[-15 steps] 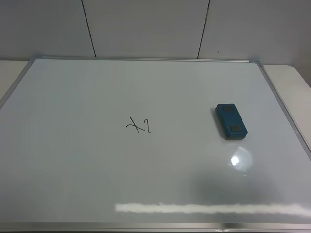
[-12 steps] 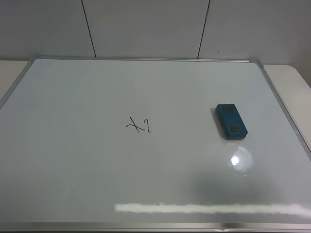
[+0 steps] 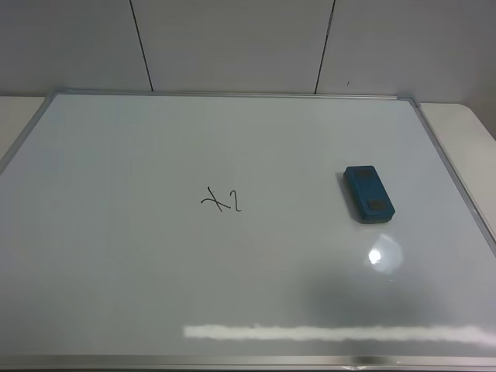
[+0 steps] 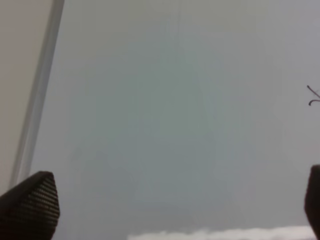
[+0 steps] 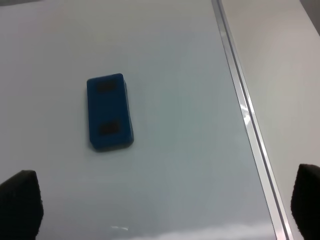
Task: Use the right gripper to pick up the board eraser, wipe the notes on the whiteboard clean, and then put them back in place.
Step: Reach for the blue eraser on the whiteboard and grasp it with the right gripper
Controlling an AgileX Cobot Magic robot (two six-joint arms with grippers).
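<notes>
The teal board eraser (image 3: 369, 194) lies flat on the whiteboard (image 3: 155, 271), right of middle. It also shows in the right wrist view (image 5: 109, 111), ahead of my right gripper (image 5: 167, 207), which is open and empty, fingertips (image 5: 19, 200) wide apart at the frame's corners. The black "X2" notes (image 3: 222, 201) sit near the board's middle; their edge shows in the left wrist view (image 4: 313, 95). My left gripper (image 4: 175, 202) is open and empty over bare board. Neither arm shows in the exterior view.
The board's silver frame (image 5: 240, 100) runs close beside the eraser on the right, with beige table (image 5: 285, 75) beyond it. The frame's left edge (image 4: 37, 95) shows in the left wrist view. A grey panelled wall (image 3: 232, 43) stands behind.
</notes>
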